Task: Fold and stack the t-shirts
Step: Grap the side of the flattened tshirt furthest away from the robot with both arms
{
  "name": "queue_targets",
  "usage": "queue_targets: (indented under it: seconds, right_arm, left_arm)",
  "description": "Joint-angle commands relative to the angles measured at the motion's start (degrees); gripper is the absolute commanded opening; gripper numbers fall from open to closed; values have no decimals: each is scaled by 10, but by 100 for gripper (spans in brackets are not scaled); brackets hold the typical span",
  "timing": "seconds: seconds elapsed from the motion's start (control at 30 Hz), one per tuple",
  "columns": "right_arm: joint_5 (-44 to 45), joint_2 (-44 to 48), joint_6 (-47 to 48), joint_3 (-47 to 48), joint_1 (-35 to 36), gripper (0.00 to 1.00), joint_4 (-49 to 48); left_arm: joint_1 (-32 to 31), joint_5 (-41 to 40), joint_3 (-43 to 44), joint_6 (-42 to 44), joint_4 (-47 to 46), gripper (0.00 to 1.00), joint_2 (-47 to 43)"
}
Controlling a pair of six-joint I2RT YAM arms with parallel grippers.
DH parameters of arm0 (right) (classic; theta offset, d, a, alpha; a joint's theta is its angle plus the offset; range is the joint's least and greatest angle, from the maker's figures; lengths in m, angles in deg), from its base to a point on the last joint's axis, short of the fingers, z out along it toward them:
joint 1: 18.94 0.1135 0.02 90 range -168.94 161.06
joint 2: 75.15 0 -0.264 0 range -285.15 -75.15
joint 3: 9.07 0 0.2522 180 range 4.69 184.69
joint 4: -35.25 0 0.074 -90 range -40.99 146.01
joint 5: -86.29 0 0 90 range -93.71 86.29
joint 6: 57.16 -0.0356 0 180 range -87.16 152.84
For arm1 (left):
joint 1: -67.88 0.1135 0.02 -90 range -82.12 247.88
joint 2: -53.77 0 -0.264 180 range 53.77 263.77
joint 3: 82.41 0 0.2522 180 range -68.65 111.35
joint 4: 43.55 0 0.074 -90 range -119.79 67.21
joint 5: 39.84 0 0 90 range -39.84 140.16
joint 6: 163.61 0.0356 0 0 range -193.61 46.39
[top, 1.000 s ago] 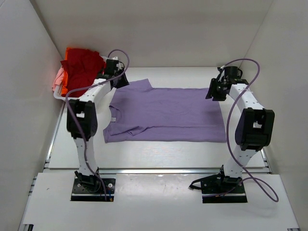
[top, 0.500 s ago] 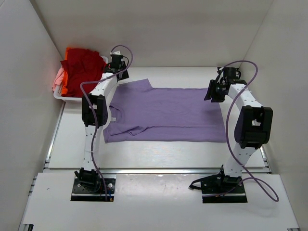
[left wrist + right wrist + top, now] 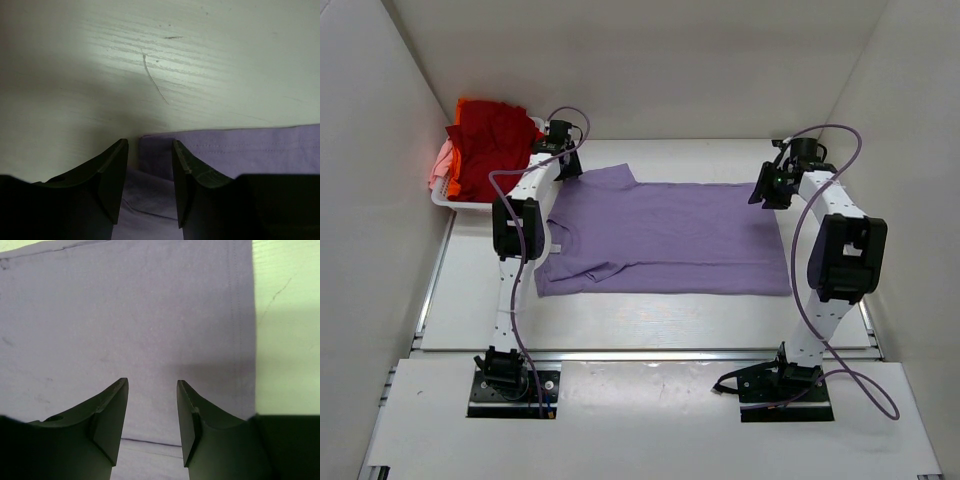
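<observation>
A lavender purple t-shirt (image 3: 665, 238) lies spread flat on the white table, neck to the left, hem to the right. My left gripper (image 3: 567, 172) is open just above its far-left sleeve corner (image 3: 155, 155), which shows between the jaws in the left wrist view. My right gripper (image 3: 767, 190) is open over the shirt's far-right hem corner (image 3: 150, 340); the purple cloth fills the right wrist view under the jaws. A red t-shirt (image 3: 492, 140) lies on an orange one (image 3: 470, 104) and a pale pink one (image 3: 441, 162) in the basket at far left.
A white plastic basket (image 3: 455, 201) holds the other shirts at the far left corner. White walls close in the table on the left, back and right. Bare tabletop (image 3: 650, 320) lies in front of the shirt.
The left arm has swung its gripper from beside the basket down to the shirt's sleeve corner. The right gripper has shifted slightly toward the hem corner.
</observation>
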Motion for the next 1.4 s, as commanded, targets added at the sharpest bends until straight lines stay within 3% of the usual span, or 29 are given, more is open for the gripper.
queue_targets:
  seconds: [0.0,0.23,0.33,0.4,0.43,0.83,0.97,1.03,1.1,1.13,1.37]
  right_arm:
    - [-7,-6,-12,27,-3,41,-19]
    - [3,-44,-14,60,-17,42,-22]
    - [24,-90,-21,110,-22,46,-13]
    - [37,-111,-27,138,-30,50,-12]
    - [46,-130,-33,155,-34,55,-10]
    - [71,-337,-52,414,-27,56,84]
    - [70,-368,-61,476,-24,48,111]
    - [67,-385,-58,507,-29,35,120]
    - [61,-393,-59,525,-31,4,126]
    - [59,-397,-60,530,-32,0,133]
    - [61,-390,-46,543,-30,0,142]
  left_arm:
    - [5,40,-8,-4,23,53,-41]
    - [-8,82,25,-6,59,51,-14]
    - [-14,93,41,-6,81,31,-1]
    - [-13,96,45,-6,82,4,-1]
    - [-14,99,41,-6,77,1,-2]
    - [-16,116,27,6,52,0,-39]
    - [-12,118,23,4,45,0,-46]
    - [-10,123,27,3,48,0,-49]
    - [-4,124,28,1,45,0,-51]
    - [-3,127,31,5,42,0,-53]
    - [11,140,38,-4,30,0,-76]
